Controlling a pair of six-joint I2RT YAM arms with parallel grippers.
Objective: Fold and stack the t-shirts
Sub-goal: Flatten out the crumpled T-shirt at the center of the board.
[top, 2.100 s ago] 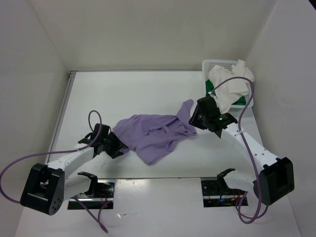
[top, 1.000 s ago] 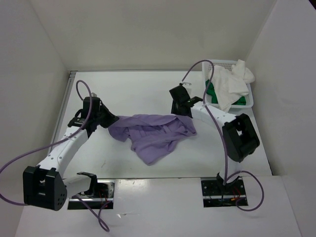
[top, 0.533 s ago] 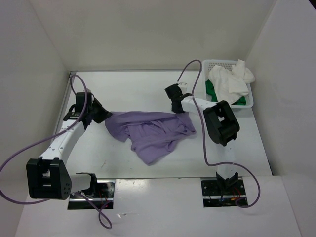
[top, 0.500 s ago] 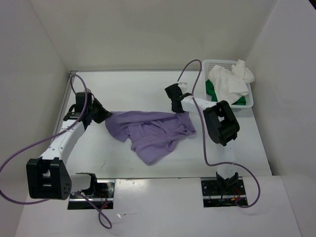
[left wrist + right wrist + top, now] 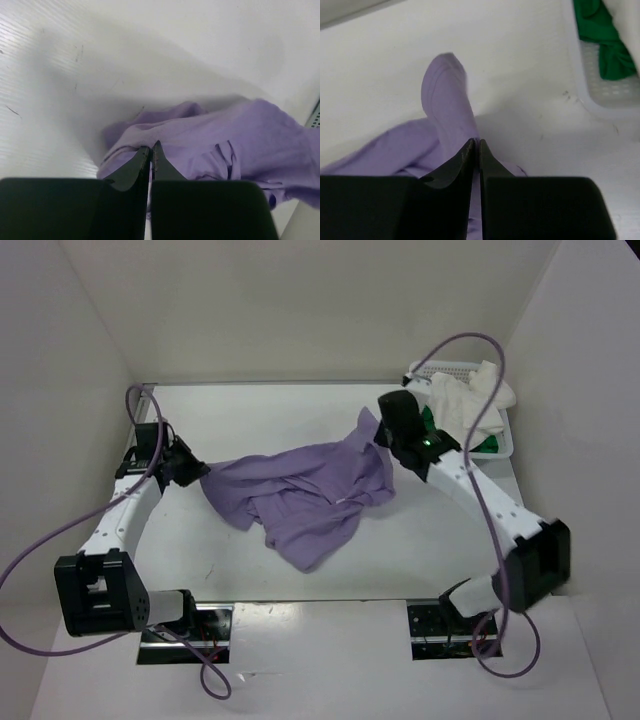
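The lavender t-shirt [image 5: 305, 490] hangs stretched and rumpled between both grippers over the middle of the table. My left gripper [image 5: 196, 469] is shut on its left edge, and the cloth [image 5: 210, 140] bunches at the fingertips [image 5: 151, 148]. My right gripper [image 5: 380, 437] is shut on its right end; a narrow strip of lavender cloth [image 5: 447, 95] rises from the fingertips [image 5: 475, 145]. The white t-shirt [image 5: 465, 405] lies heaped on the basket, with the green t-shirt [image 5: 428, 420] under it. The green one [image 5: 597, 40] also shows in the right wrist view.
The white perforated basket [image 5: 500, 448] stands at the back right corner, close to the right arm; its wall [image 5: 610, 95] shows beside the right gripper. White walls close in the table on the left, back and right. Purple cables loop above both arms.
The right gripper has closed on the lavender shirt's right end and drawn it up and toward the back. The left gripper has pulled farther left, and the shirt is stretched wider.
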